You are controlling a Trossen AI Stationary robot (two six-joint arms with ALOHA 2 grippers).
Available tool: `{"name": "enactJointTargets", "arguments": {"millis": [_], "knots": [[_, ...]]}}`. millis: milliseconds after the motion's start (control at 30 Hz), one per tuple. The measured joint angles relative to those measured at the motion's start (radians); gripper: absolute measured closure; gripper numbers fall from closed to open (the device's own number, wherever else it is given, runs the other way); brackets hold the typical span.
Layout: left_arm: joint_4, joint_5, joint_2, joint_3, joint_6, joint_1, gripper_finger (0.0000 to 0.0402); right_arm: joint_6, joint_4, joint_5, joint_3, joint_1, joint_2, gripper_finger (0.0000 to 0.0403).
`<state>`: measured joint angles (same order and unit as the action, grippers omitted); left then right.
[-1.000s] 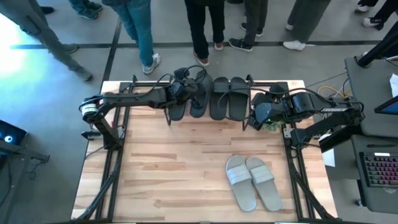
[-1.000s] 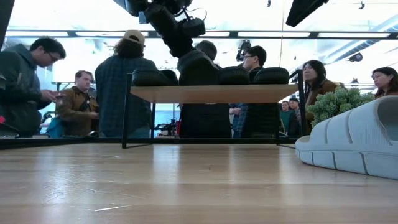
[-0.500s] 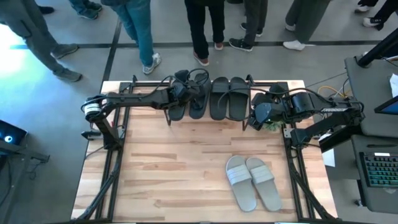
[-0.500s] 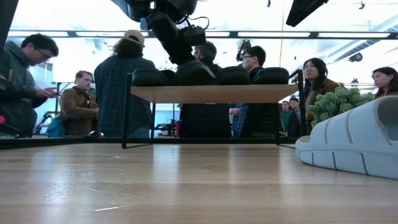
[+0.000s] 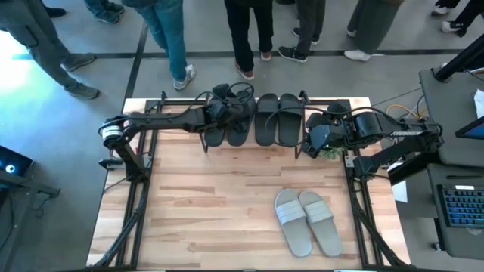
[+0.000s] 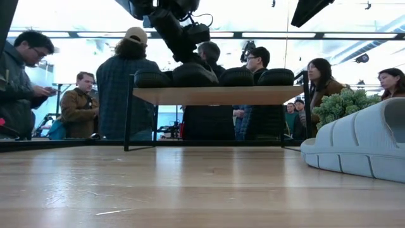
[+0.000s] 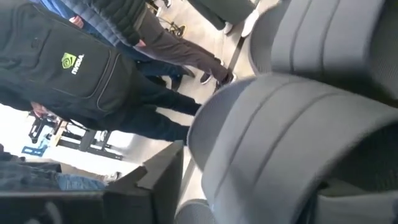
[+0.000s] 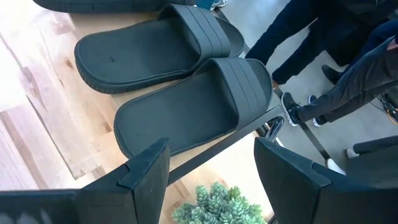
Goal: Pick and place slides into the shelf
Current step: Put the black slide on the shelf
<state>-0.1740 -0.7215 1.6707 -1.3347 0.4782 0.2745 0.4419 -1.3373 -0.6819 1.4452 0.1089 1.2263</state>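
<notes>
High view: left tool [image 5: 236, 115] over shelf [image 5: 210, 143], front tabletop [image 5: 212, 204] open.

Matt ribbed rubber slides [image 8: 180, 121] on a pale wood-and-metal shelf [image 6: 215, 95].

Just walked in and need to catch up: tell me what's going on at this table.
A two-armed robot is loading slides onto a low shelf at the table's far edge. Four dark slides already sit on its top board. The left pincer is over the second one from the left; whether it is gripping cannot be seen. The right pincer waits, open, at the shelf's right end. Two light grey slides lie on the table, not yet shelved. People stand beyond.
</notes>
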Motion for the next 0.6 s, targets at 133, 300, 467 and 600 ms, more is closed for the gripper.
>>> {"name": "enactJointTargets", "arguments": {"millis": [133, 300, 467, 600], "knots": [[0.003, 0.009, -0.007, -0.006, -0.002, -0.001, 0.0203, 0.0, -0.001, 0.0, 0.0, 0.0, 0.0, 0.0179], [0.0, 0.042, -0.018, -0.003, -0.002, -0.016, 0.02, 0.0, -0.002, 0.0, 0.0, 0.0, 0.0, 0.0179], [0.0, 0.046, -0.015, 0.001, -0.002, -0.01, 0.02, 0.0, -0.002, 0.0, 0.0, 0.0, 0.0, 0.0179], [0.011, 0.045, -0.02, 0.002, -0.001, -0.01, 0.02, 0.0, -0.002, 0.0, 0.0, 0.0, 0.0, 0.0179]]}}
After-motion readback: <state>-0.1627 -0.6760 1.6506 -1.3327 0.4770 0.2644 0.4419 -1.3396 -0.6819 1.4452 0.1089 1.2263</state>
